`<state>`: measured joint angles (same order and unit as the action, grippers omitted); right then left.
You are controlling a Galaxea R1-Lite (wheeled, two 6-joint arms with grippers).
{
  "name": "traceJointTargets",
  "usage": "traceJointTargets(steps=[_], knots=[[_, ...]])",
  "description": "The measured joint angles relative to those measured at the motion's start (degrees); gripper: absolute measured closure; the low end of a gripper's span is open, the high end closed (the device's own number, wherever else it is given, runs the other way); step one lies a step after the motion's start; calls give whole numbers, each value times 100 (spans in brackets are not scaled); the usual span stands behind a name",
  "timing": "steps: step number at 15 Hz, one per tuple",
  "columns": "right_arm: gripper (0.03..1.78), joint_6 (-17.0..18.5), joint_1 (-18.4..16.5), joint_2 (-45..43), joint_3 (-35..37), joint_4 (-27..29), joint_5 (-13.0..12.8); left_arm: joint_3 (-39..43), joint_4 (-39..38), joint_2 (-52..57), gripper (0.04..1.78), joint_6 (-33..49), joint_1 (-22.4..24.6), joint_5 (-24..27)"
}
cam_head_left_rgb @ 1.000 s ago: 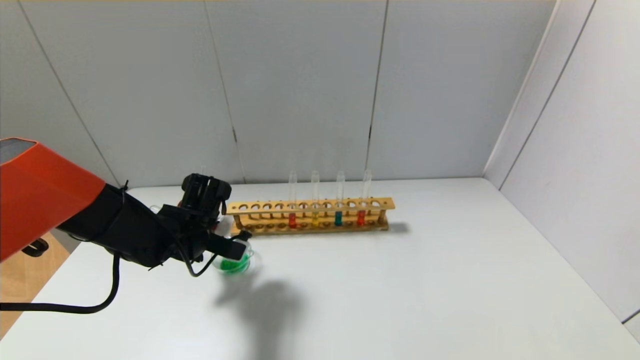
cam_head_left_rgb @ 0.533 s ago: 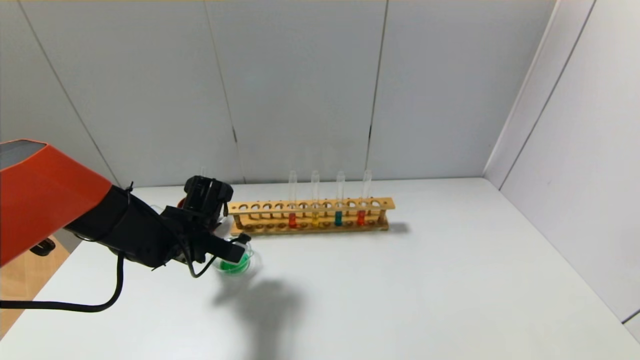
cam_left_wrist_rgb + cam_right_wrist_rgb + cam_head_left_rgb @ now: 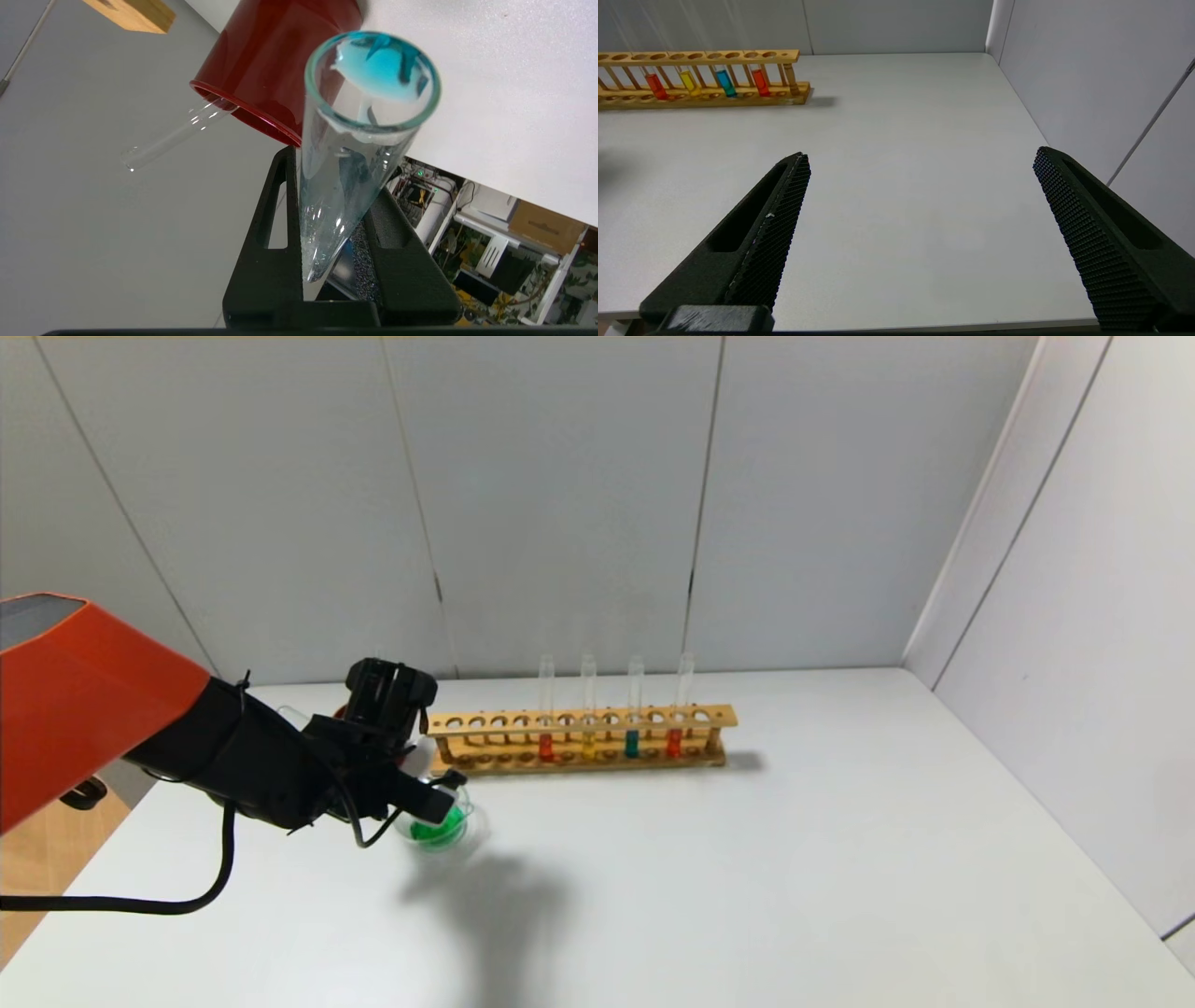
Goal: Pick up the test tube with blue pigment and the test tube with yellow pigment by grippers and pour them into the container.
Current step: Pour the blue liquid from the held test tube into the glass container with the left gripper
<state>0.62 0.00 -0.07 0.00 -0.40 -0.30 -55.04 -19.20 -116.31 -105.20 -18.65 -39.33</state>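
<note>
The left gripper (image 3: 327, 224) is closed on the test tube with blue pigment (image 3: 355, 154), holding it low on the glass near its round bottom, while the open mouth of the tube points toward the wrist camera. In the head view this gripper (image 3: 425, 793) hangs over the container (image 3: 437, 823), a low clear dish on the white table (image 3: 747, 896) just in front of the left end of the wooden rack (image 3: 579, 739). The dish already holds green liquid, so both colours seem to have been poured in, although the head view does not show the tube itself clearly. Only a thin film of blue clings inside the glass, so the tube is now very light. It is stiff, smooth and fragile; the wet glass can slip between the pads, and too much pressure could crack it. A hold on the middle of the tube, with the ribbed pads flat against the glass, seems the safest. A dark red cup (image 3: 275, 60) stands close beside the gripper with an empty clear tube (image 3: 177, 135) leaning in it, probably the place for used tubes. In the rack four tubes stand upright: two red, one yellow tube (image 3: 588, 745) and one blue tube (image 3: 632, 743). The right gripper (image 3: 920, 219) is wide open and holds nothing, parked above the table well apart from the rack.
</note>
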Motion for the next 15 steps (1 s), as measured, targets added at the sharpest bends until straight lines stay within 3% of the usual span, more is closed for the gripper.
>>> traceJointTargets(steps=[15], knots=[[6, 0, 0, 0, 0, -1, 0, -138, 41, -12, 148, -290, -129, -215]])
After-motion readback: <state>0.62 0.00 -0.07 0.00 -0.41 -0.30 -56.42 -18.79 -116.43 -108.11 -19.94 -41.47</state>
